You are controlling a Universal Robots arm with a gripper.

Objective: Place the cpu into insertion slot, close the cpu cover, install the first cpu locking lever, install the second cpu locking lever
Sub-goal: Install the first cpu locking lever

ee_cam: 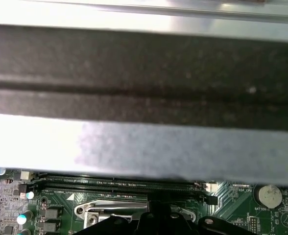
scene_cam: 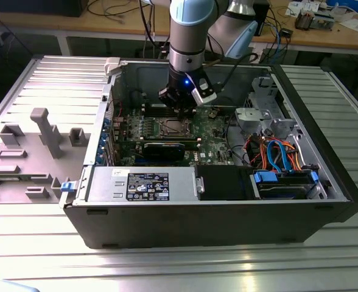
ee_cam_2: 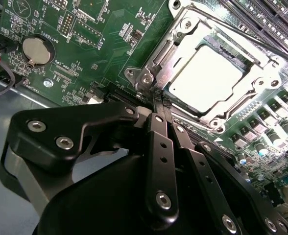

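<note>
The cpu [ee_cam_2: 207,78] lies flat in the insertion slot [scene_cam: 174,126], its silver top showing pale through the window of the cpu cover [ee_cam_2: 179,43]. The cover is down around it on the green board. My gripper [ee_cam_2: 158,99] is shut, its two black fingers [ee_cam_2: 158,147] pressed side by side. The tips are at the socket's corner by a screw post [ee_cam_2: 145,78]. I cannot tell whether they touch a locking lever. In the exterior view the gripper [scene_cam: 182,111] hangs just above the socket inside the open computer case. In the first wrist view the cover's edge [ee_cam: 114,208] shows below the memory slots [ee_cam: 114,183].
A coin battery [ee_cam_2: 36,51] sits on the board beside the socket, and memory slots [ee_cam_2: 276,19] run along its other side. The power supply [scene_cam: 142,185] and a drive cage with blue and orange cables [scene_cam: 276,155] crowd the case. A grey fixture plate [scene_cam: 45,131] lies at the exterior view's left.
</note>
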